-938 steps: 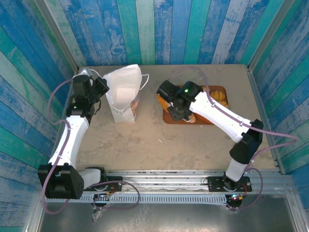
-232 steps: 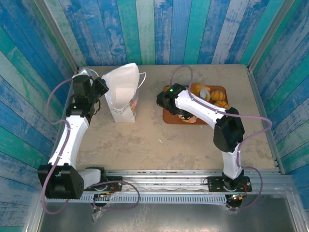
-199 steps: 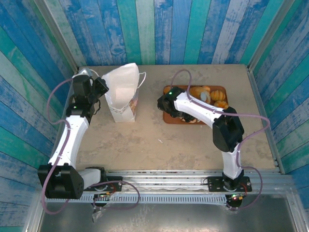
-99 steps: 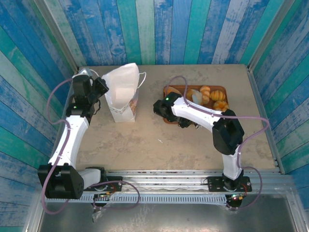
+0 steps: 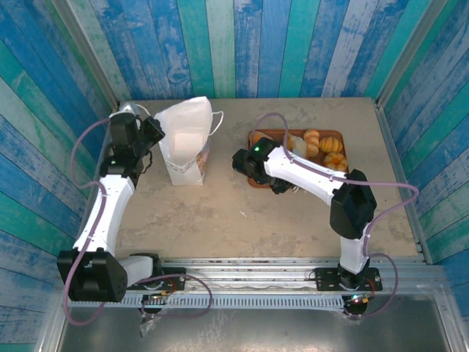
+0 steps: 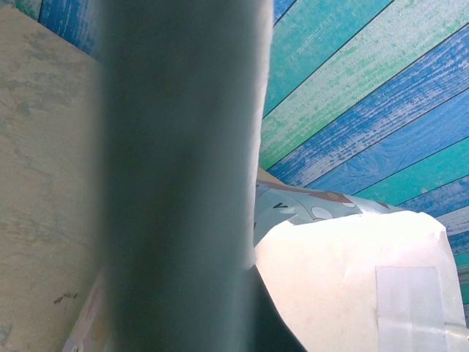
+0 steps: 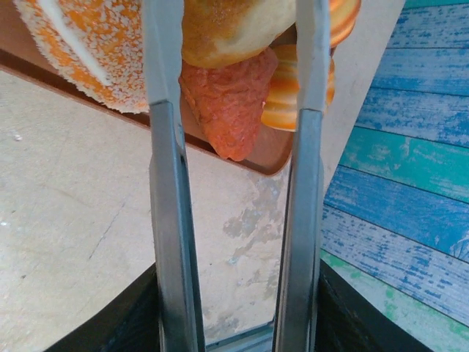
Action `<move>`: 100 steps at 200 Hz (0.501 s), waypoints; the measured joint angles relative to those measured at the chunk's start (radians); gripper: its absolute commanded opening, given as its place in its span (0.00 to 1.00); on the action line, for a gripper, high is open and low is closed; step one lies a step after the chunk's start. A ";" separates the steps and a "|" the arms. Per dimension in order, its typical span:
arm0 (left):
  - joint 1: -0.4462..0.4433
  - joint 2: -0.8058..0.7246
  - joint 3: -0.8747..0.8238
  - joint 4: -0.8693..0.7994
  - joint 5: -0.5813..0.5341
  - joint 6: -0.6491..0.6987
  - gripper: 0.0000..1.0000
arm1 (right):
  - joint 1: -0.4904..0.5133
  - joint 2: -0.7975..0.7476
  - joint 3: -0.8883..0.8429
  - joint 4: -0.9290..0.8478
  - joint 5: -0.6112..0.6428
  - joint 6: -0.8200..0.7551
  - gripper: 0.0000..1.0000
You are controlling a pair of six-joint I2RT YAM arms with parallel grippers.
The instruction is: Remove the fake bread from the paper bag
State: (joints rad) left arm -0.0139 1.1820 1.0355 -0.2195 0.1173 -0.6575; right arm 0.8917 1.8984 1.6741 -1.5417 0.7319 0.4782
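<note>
Counting up, found one bag (image 5: 187, 143), one tray (image 5: 254, 181), several bread pieces (image 7: 227, 29); saw left pincer (image 5: 152, 131) shut beside bag, right pincer (image 7: 236, 88) narrowly parted over tray edge; noted bare counter (image 5: 234, 213) between.

A: Table (image 5: 220, 213) layout, seen from the arm bases?
B: Paper bag (image 5: 187, 143) stands upright at left rear. Tray (image 5: 253, 180) lies flat at right rear, well apart from the bag, bare table between them.
A: Fake bread (image 5: 330, 144)?
B: On the tray, pieces bunched toward its rear and right. Right wrist view: several pieces touch one another just inside the tray's rim.
A: Anything in the bag?
B: Cannot tell; contents hidden.
</note>
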 measured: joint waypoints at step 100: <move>0.000 0.018 0.014 -0.005 0.038 -0.039 0.00 | 0.025 -0.216 0.060 0.024 -0.103 -0.023 0.33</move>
State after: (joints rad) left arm -0.0139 1.2003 1.0492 -0.2245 0.1551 -0.6968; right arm 0.9169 1.6825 1.7344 -1.5173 0.6292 0.4553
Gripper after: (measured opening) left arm 0.043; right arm 0.339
